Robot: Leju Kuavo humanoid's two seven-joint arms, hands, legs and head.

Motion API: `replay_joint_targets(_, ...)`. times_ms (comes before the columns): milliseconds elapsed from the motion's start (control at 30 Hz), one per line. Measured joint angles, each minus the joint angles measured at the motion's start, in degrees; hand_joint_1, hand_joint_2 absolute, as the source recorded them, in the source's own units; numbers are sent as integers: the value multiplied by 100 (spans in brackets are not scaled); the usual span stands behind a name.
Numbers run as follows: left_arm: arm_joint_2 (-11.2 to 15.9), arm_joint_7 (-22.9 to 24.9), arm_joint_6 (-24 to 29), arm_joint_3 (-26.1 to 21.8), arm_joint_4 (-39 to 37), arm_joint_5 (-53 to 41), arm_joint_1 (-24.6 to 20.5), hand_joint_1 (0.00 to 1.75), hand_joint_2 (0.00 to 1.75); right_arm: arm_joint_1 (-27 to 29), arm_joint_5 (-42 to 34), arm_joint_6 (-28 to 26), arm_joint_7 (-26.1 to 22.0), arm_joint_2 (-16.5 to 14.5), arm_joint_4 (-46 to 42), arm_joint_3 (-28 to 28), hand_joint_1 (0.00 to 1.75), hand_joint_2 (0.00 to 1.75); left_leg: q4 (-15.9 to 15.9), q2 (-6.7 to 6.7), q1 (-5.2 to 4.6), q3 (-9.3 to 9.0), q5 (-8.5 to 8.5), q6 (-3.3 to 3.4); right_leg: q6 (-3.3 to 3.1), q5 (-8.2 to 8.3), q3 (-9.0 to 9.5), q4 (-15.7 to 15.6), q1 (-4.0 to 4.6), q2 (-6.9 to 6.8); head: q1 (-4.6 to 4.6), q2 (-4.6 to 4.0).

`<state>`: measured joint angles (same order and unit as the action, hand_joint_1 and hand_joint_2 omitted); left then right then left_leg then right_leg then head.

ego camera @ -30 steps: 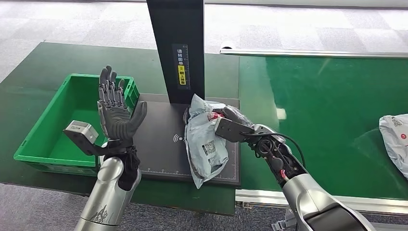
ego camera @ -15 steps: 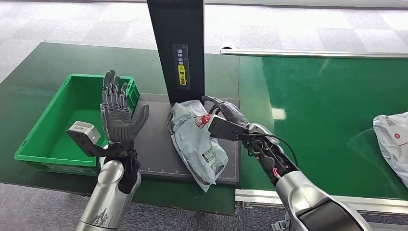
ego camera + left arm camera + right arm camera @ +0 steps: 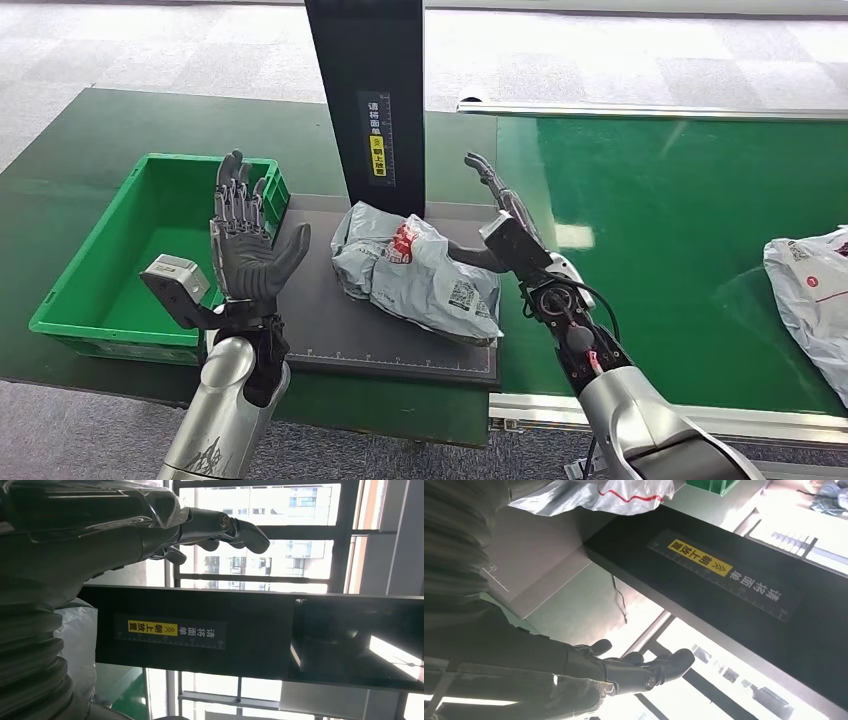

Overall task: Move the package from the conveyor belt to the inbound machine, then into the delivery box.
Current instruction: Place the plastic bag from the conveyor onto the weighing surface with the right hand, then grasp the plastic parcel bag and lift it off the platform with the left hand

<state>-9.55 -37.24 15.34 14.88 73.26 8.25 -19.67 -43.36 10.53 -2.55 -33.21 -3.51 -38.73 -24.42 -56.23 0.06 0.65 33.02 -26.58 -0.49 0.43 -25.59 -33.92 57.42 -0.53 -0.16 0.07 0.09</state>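
Centre frame, grey package (image 3: 415, 270) lies flat on my inbound machine (image 3: 320, 310).
Yellow label (image 3: 377, 156) on its post (image 3: 368, 100); my left hand (image 3: 245, 250) and right hand (image 3: 505, 225) both spread, holding nothing.

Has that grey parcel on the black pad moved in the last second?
Yes. The grey package has tipped over toward the green bin and now lies flat on the pad, nearer the black post.
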Motion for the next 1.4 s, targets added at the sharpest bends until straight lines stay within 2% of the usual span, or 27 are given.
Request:
replay_joint_targets(167, 1, 6, -14, 0, 0, -10, 2, 0, 175, 53, -140, 137, 7, 1, -140, 146, 0, 175, 0, 0, 0, -1, 0, 0, 0, 0, 0, 0, 0, 0, -1, 0)
replay_joint_targets(233, 5, 50, -85, 8, -4, -78, 1, 0, 175, 75, -684, 739, 87, -1, -159, 255, 0, 175, 0, 0, 0, -2, 0, 0, 0, 0, 0, 0, 0, 0, -1, 0)
replay_joint_targets(367, 45, 280, -303, 111, -92, -460, -18, 0, 175, 177, -2275, 2373, 278, -6, -164, 695, 0, 175, 0, 0, 0, -2, 0, 0, 0, 0, 0, 0, 0, -1, 0, 0)
replay_joint_targets(467, 84, 490, -549, 239, -244, -846, -71, 0, 175, 269, -3055, 3039, 454, -13, -234, 1009, 0, 175, 0, 1, -1, -2, 0, 0, 0, 0, 0, -1, -1, 0, 0, 0)
replay_joint_targets(733, 132, 1157, -1117, 604, -767, -2042, -213, 0, 175, 735, -3568, 3469, 646, 27, -609, 1206, 0, 175, 0, 1, -1, -2, -1, 0, 0, 0, -2, -1, 0, 0, -1, 0)
replay_joint_targets(867, 143, 1505, -1383, 849, -1097, -2814, -337, 0, 175, 994, -3671, 3427, 568, 63, -802, 1311, 0, 175, 0, 1, -1, -2, -1, 0, 0, 0, -2, -1, -1, 0, 0, 0)
replay_joint_targets(933, 132, 1765, -1303, 1019, -1325, -3328, -422, 0, 175, 1139, -3499, 3225, 435, 77, -991, 1373, 0, 175, 0, 1, -1, -2, -1, 0, 0, 0, -2, -1, -1, 0, 1, 0)
replay_joint_targets(1033, 30, 2300, -827, 1196, -1731, -4005, -602, 0, 175, 1385, -3032, 2694, 427, 89, -1411, 1455, 0, 175, -1, 1, -2, -2, -1, 1, 0, 0, -1, -2, -2, 0, 0, 0)
replay_joint_targets(1200, -266, 2978, 260, 1195, -2394, -4537, -1103, 0, 175, 1721, -2096, 1373, 716, 44, -1900, 1482, 0, 175, -1, 1, -1, -1, -1, 1, 0, 1, 0, -2, -1, 0, -1, 0)
replay_joint_targets(1267, -358, 3049, 659, 1127, -2623, -4595, -1296, 0, 175, 1847, -1941, 1058, 789, 2, -2027, 1483, 0, 175, -1, 2, -1, -2, -1, 1, 0, 1, -1, -2, -1, 1, -1, 0)
replay_joint_targets(1400, -504, 2828, 1290, 916, -2908, -4517, -1505, 0, 175, 2025, -1836, 914, 871, -52, -2172, 1481, 0, 175, 0, 1, 0, -1, -1, 1, 0, 0, -1, -1, 0, 0, -1, 0)
